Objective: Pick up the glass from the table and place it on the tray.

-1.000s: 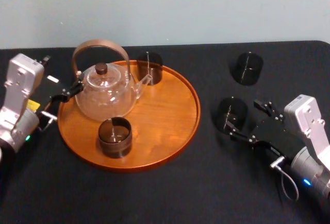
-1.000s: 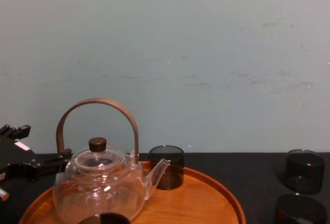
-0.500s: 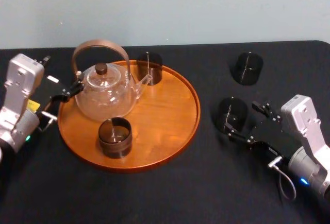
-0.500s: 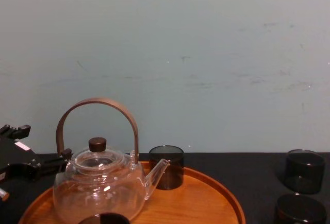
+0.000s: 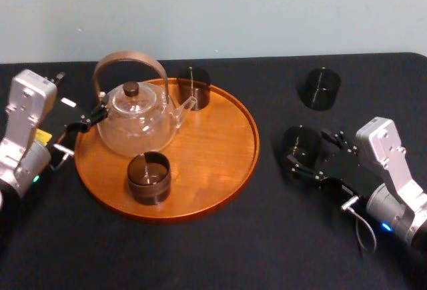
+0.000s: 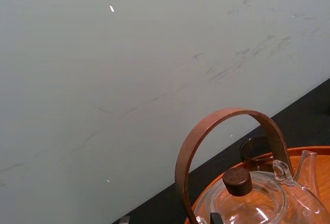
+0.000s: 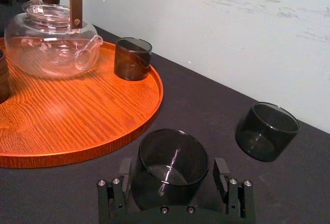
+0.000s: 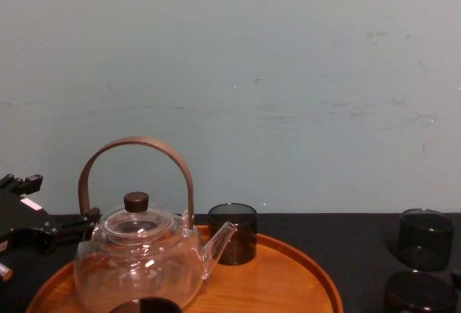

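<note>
A dark smoked glass [image 5: 298, 142] stands upright on the black table [image 5: 220, 250], right of the tray. My right gripper [image 5: 310, 151] is open and level with it. In the right wrist view the glass [image 7: 172, 157] sits between the two fingers [image 7: 125, 170], with a thin gap on each side. The round orange-brown tray [image 5: 213, 150] lies left of centre. It carries a glass teapot [image 5: 137, 122] and two dark glasses, one at the back [image 5: 193, 88] and one at the front [image 5: 148, 177]. My left gripper [image 5: 83, 123] rests by the tray's left rim, near the teapot.
A second dark glass [image 5: 320, 89] stands on the table behind the first, also seen in the right wrist view [image 7: 266, 131] and chest view [image 8: 425, 237]. A pale wall runs along the table's far edge. The tray's front right part [image 7: 77, 116] is bare wood.
My right gripper has slid forward and to the left, so its fingers now straddle the nearer table glass. The left arm and everything on the tray have stayed still.
</note>
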Controlling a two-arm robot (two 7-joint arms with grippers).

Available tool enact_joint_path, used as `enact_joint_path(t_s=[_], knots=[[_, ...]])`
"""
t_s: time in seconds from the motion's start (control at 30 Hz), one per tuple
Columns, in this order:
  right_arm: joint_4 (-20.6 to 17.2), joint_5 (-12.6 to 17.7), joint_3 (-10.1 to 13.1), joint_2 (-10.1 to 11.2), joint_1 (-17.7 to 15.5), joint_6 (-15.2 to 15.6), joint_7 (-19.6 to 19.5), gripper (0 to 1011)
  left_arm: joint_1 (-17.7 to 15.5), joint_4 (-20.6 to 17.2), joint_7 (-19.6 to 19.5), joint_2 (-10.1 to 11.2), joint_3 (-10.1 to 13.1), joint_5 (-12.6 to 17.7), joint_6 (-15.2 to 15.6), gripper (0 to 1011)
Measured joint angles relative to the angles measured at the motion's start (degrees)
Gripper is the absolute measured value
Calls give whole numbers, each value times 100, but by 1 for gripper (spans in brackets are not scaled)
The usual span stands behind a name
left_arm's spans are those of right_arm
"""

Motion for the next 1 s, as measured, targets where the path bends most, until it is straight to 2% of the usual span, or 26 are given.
enact_joint_path(t_s=[0.4,0.67,1.0], knots=[[281,-87,17,-208,247,-20,267,1002,0,0,0,0,0,0,0,1010],[599,-52,62,-394,411,-110,499,1002,0,0,0,0,0,0,0,1010],[559,-47,52,-368,396,-112,487,1002,0,0,0,0,0,0,0,1010]])
